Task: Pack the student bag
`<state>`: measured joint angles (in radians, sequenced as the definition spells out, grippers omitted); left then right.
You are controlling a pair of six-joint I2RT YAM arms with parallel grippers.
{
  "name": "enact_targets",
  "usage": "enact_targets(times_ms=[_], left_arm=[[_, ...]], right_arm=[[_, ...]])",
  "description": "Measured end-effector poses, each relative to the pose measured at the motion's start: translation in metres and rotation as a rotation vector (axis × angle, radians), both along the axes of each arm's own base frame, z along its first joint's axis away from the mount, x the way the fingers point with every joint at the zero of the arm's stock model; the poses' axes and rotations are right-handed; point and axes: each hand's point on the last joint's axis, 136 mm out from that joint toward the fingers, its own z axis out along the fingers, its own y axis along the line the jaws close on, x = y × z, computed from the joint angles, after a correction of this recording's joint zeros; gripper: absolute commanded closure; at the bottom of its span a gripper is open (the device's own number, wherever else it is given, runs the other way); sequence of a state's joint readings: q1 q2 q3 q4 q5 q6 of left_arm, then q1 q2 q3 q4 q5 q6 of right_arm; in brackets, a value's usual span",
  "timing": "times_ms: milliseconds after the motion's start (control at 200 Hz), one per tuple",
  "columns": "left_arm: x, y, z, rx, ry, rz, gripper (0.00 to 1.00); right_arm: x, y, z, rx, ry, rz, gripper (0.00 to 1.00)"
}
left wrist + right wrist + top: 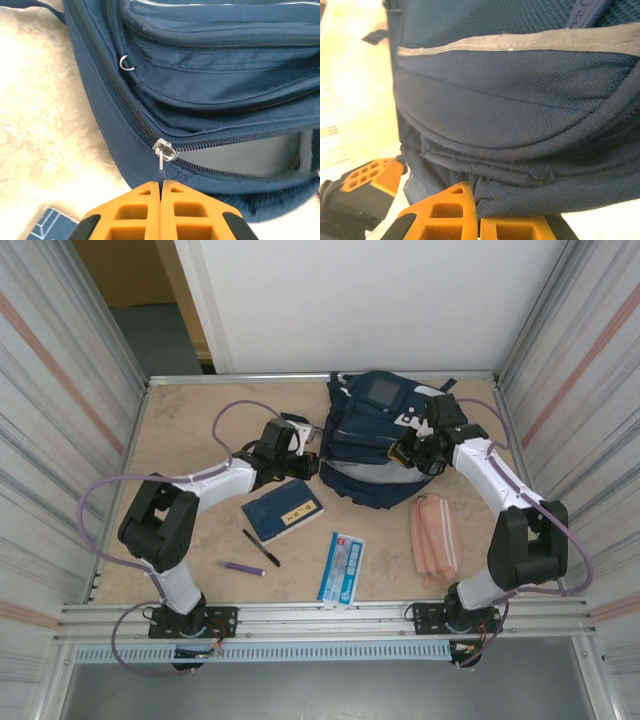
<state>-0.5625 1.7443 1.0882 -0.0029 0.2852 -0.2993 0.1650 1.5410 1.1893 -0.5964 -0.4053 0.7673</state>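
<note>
Top view: the student bag (pixel 372 440) sits upper centre, your left gripper (pixel 305 462) at its left edge and your right gripper (pixel 405 452) on its right side. Left wrist view: jaws pinched fully together on the zipper pull (pixel 161 162), low centre, so drag it flat along the bag, no yanking up. Right wrist view: jaws clamped on a fabric fold (pixel 485 172) at the bottom, so pull that taut as your anchor.

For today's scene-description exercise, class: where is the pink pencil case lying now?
In the top view, the pink pencil case lies right of centre on the table, close in front of the student bag, between the blue-and-white box and the right arm.
</note>
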Motion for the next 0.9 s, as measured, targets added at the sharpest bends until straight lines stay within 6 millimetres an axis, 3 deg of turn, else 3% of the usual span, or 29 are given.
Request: enact_targets(times_ms=[115,231,451,556,621,727,817,837,857,862,897], left_arm=[[-0.012,-0.013,-0.001,0.01,-0.005,-0.05,1.0],[-0.025,-0.025,-0.003,0.027,-0.008,-0.097,1.0],[-0.035,-0.038,-0.004,0.055,-0.036,-0.115,1.0],[-0.042,-0.05,0.0,0.062,-0.06,-0.133,1.0],[-0.047,-0.058,0.003,0.049,-0.06,-0.149,1.0],[-0.052,-0.071,0.009,0.024,-0.054,-0.16,1.0],[-0.056,-0.085,0.013,0.01,-0.057,-0.177,1.0],[-0.056,-0.088,0.014,0.006,-0.056,-0.18,1.0],[-0.057,-0.092,0.014,0.001,-0.054,-0.185,1.0],[-0.058,-0.092,0.014,0.001,-0.053,-0.186,1.0],[-0.059,-0.098,0.014,-0.011,-0.045,-0.195,1.0]], right_arm=[[0.001,-0.014,-0.012,0.007,0.038,0.001,1.0],[0.005,-0.023,-0.013,0.003,0.034,0.007,1.0],[0.032,-0.02,0.023,0.002,-0.073,0.043,0.98],[0.038,-0.021,0.036,-0.019,-0.101,0.036,0.84],[0.037,-0.026,0.033,-0.06,-0.087,0.016,0.76],[0.028,-0.038,0.014,-0.153,-0.028,-0.041,0.63],[0.002,-0.048,-0.008,-0.314,0.036,-0.077,0.52],[-0.005,-0.049,-0.011,-0.345,0.047,-0.08,0.41],[-0.012,-0.049,-0.012,-0.387,0.05,-0.073,0.08],[-0.013,-0.049,-0.013,-0.391,0.05,-0.073,0.03],[-0.024,-0.051,-0.011,-0.443,0.051,-0.083,0.01]])
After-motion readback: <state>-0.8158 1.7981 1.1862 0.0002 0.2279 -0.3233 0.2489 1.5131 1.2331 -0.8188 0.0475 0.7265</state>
